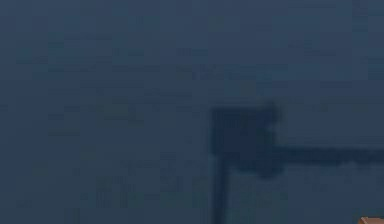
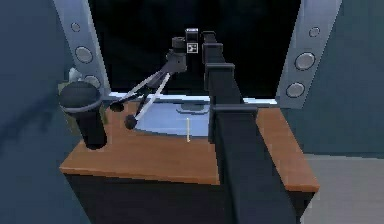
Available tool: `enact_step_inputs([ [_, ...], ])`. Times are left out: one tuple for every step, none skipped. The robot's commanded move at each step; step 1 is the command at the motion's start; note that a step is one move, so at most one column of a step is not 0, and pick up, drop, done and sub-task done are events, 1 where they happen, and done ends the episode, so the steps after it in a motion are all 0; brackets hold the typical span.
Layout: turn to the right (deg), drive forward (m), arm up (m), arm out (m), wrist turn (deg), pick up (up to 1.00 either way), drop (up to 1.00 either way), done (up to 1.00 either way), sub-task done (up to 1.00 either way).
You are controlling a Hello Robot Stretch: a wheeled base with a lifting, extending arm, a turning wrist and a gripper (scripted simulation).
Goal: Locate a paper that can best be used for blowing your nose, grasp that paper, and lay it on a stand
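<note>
Seemingly the grasping step: the fingers [image 2: 148, 95] reach near a pale flat thing [image 2: 180, 122] on the desk [image 2: 130, 162], their state and any load I cannot tell; next, lowering squarely onto it.

The arm [image 2: 235, 120] stretches as a dark bar from six o'clock toward twelve. At its far end, on the nine o'clock side, sits the gripper [image 2: 140, 108], its thin fingers [image 2: 150, 92] slanting toward seven o'clock. Whether it holds anything cannot be told.

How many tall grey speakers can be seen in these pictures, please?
2. One grey speaker stands at the arm side view's upper left, the other at its upper right. The arm could hide something between them.
</note>
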Motion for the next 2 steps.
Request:
enact_step_inputs([
  [0.0,0.00,0.00,0.00,45.0,0.00,0.00,0.00,0.00],
  [0.0,0.00,0.00,0.00,45.0,0.00,0.00,0.00,0.00],
])
